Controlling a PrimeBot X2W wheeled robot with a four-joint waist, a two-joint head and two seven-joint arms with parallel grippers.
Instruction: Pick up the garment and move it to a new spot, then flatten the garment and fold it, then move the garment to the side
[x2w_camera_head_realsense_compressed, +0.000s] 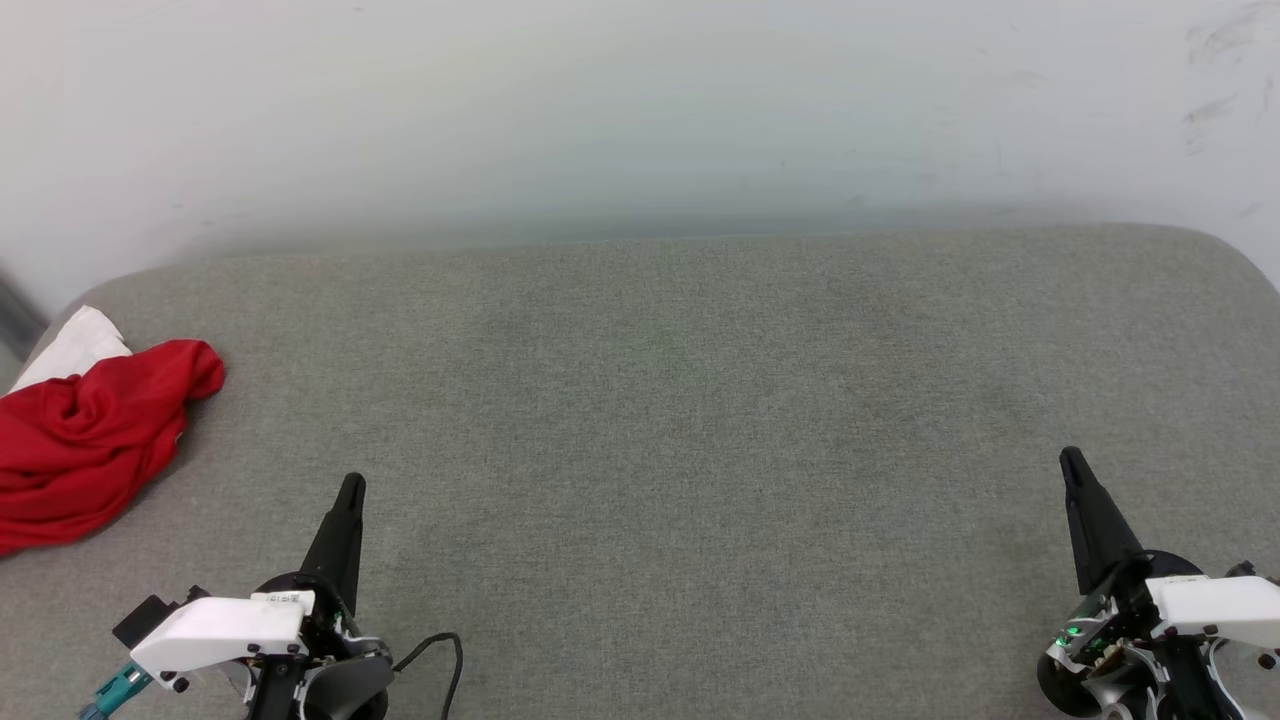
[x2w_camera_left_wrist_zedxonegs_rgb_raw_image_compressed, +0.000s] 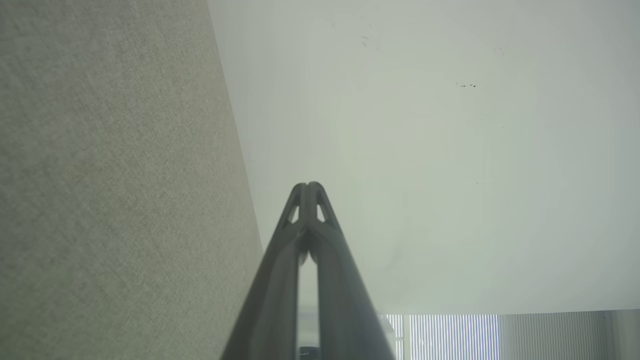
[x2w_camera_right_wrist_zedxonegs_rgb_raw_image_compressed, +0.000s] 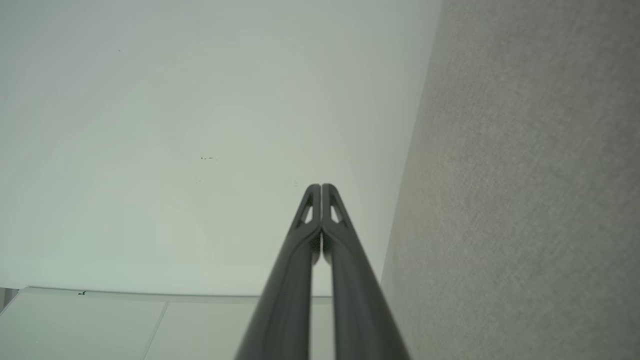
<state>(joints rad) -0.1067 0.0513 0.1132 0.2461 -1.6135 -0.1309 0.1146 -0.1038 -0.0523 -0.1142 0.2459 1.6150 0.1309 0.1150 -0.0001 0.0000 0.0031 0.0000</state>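
Your garment (x2w_camera_head_realsense_compressed: 85, 440) lies in a crumpled red heap at the far left edge of the grey pad (x2w_camera_head_realsense_compressed: 700, 450). The side of the head view cuts part of it off, and 1 white sleeve (x2w_camera_head_realsense_compressed: 75, 345) pokes out at its far side. It looks soft and light, so I think it will sag and flop when you lift it, and it will not break. A pinch on a thick fold at the top of the heap should hold better than a pinch on 1 thin layer. The left gripper (x2w_camera_head_realsense_compressed: 350, 490) is the nearer one, down and to the right of the heap and not touching it. Its 2 fingers are pressed together with nothing between them. The right gripper (x2w_camera_head_realsense_compressed: 1072, 465) is well apart, at the other side of the pad, and its fingers are also pressed together and hold nothing. You must spread the fingers before you can take the cloth. The head view gives you the garment and both arms at once. The 2 wrist views look along the fingers to the pale wall (x2w_camera_left_wrist_zedxonegs_rgb_raw_image_compressed: 450, 150) and a strip of pad. They show the tips meeting up close, which is harder to see from the head. The left wrist view also has striped slats (x2w_camera_left_wrist_zedxonegs_rgb_raw_image_compressed: 450, 335) at its bottom.
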